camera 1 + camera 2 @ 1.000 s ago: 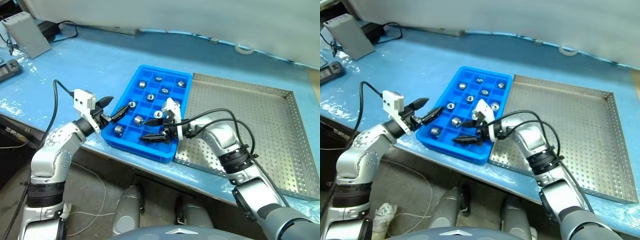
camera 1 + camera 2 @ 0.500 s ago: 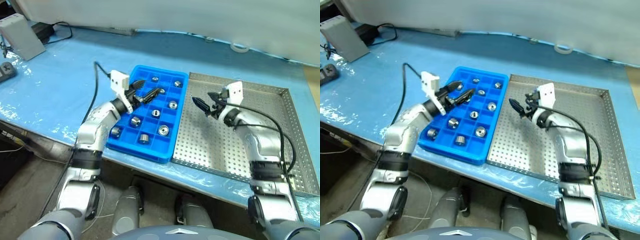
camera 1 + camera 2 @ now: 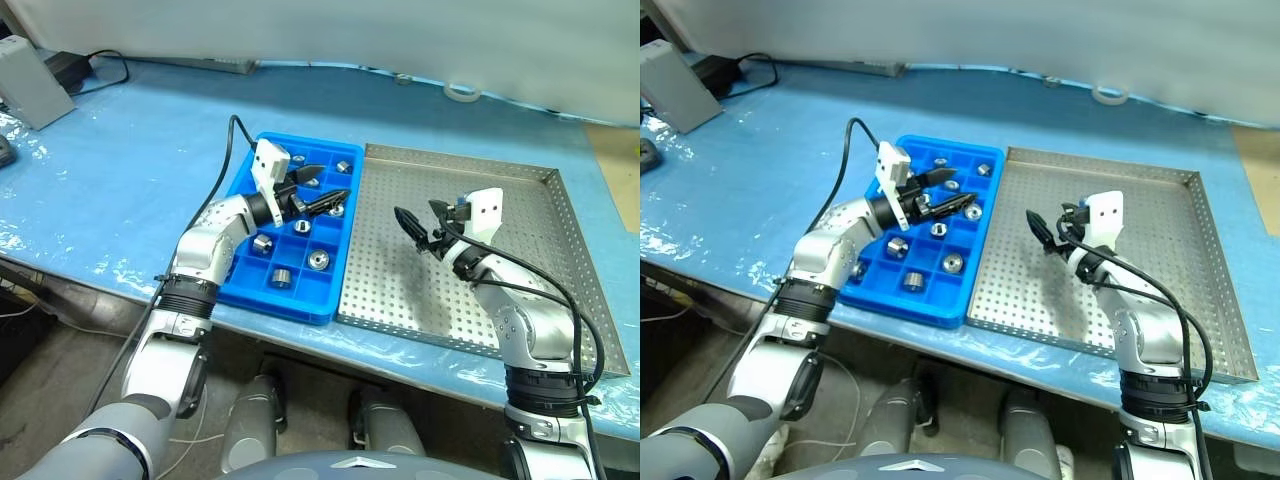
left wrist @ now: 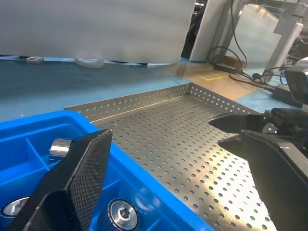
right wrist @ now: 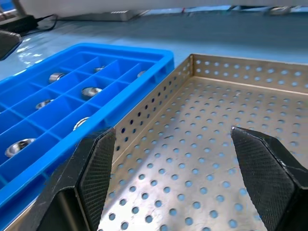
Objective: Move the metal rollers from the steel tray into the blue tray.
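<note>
On the counter [image 3: 120, 170], using the blue tray [image 3: 240, 290] as my landmark, the steel tray [image 3: 540, 180] is sitting flush against its side, apparently bare. The metal rollers [image 3: 318, 260] are all resting in the blue tray's compartments, so I am judging the transfer finished. I am holding my left gripper [image 3: 318, 190] wide open and empty above those compartments, my right gripper [image 3: 421, 226] partly open, empty, over the steel tray. My right wrist view is confirming bare perforations [image 5: 202, 159] close up.

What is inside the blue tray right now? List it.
The blue tray holds metal rollers, each in its own square compartment, about nine in sight. The left pincer hangs over its far cells, hiding some of them.
</note>
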Motion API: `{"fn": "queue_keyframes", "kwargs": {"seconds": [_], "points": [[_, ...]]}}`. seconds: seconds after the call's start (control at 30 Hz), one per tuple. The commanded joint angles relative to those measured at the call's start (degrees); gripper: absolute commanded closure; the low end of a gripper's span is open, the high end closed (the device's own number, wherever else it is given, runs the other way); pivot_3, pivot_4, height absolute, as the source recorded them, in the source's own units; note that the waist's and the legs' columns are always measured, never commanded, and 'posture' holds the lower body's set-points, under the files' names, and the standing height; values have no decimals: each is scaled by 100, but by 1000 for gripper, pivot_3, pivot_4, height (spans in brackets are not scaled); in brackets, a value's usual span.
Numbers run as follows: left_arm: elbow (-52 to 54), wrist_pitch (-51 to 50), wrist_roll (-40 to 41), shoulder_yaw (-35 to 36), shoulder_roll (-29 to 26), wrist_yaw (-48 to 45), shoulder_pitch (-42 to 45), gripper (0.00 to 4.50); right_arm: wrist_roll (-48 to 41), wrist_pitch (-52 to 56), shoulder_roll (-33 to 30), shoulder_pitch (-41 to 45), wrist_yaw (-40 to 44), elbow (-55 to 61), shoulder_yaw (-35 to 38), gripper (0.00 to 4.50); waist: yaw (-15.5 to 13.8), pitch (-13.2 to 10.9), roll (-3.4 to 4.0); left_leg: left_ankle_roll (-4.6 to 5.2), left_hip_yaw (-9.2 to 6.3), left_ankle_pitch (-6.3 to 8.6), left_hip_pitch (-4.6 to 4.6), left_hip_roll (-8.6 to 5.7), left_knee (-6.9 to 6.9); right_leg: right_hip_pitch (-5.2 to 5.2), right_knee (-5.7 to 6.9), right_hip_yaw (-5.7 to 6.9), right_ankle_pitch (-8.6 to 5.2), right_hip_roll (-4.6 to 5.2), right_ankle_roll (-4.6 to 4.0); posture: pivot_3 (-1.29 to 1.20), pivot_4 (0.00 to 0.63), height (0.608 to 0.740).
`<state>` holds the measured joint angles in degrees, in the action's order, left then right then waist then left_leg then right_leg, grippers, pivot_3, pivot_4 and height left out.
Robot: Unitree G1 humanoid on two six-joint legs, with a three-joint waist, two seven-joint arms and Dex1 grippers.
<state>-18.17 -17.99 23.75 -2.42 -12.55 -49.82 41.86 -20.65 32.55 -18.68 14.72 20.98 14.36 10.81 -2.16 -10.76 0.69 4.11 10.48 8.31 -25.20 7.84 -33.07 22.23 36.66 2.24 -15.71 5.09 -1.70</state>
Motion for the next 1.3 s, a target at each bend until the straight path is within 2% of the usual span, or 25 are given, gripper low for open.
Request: {"fn": "queue_keyframes", "kwargs": {"seconds": [0.03, 0.47, 0.77, 1.07, 1.3], "points": [[307, 15, -12, 80, -120, -11, -55, 0, 71, -224, -7, 153, -124, 106, 23, 508, -1, 0, 0, 1, 0, 0, -1, 0, 0, 1, 0, 0, 0, 0, 0, -151, 150, 740], [984, -238, 105, 281, -115, 499, -401, 0, 240, -512, 26, 874, -103, -698, -236, 508, -47, 0, 0, 3, 0, -1, -3, 0, 0, 0, -2, 4, 0, 1, 0, -57, 150, 740], [953, -275, 87, 331, -223, 471, -360, 0, 255, -561, 107, 797, -164, -658, -235, 508, -49, 0, 0, 2, -1, 0, -4, 0, 0, 1, -2, 5, 0, 1, 0, -68, 150, 740], [746, -136, 28, 314, -101, 500, -139, 0, 329, -712, 74, 1004, -226, -909, -185, 508, -38, 0, 1, 1, -1, 0, -4, 0, 0, 1, -2, 5, 0, 2, -1, -82, 150, 740], [636, -42, 9, 349, -78, 511, -155, 0, 207, -580, 71, 795, -80, -640, -275, 508, -37, 0, 1, 5, 0, 0, -5, 0, 1, 2, -4, 4, 0, 1, -1, -102, 150, 740]]}}
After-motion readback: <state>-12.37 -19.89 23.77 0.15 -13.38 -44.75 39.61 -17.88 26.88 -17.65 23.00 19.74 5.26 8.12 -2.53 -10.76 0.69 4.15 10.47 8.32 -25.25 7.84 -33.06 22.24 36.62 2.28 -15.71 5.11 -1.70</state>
